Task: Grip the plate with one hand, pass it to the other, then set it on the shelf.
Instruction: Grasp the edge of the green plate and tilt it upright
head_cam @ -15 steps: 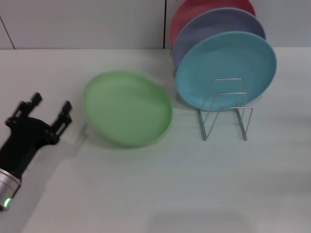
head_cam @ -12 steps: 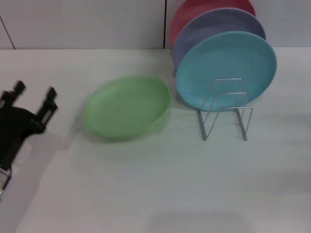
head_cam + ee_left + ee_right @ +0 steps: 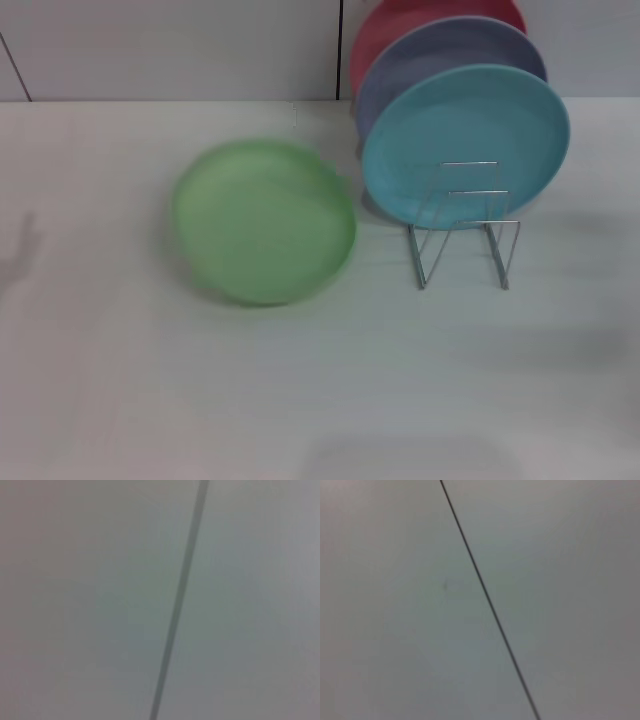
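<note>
Black jaws? Neither gripper shows anywhere, so can't tell if they're open or holding anything; both wrist views only catch a blank grey surface with a dark seam. Light green plate (image 3: pixel 263 221) sits loose on the white table (image 3: pixel 320 400), at 9 o'clock from the wire rack (image 3: pixel 465 225). It looks blurred, maybe wobbling, so a grab could slip.

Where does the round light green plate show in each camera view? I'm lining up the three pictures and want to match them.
Head view: the round light green plate lies on the white table, left of the thin silver wire rack.
Left wrist view: not in it; only a pale surface with a dark seam.
Right wrist view: not in it; the same kind of seam.
Shared landmark: only the wrist views' dark seam.
</note>
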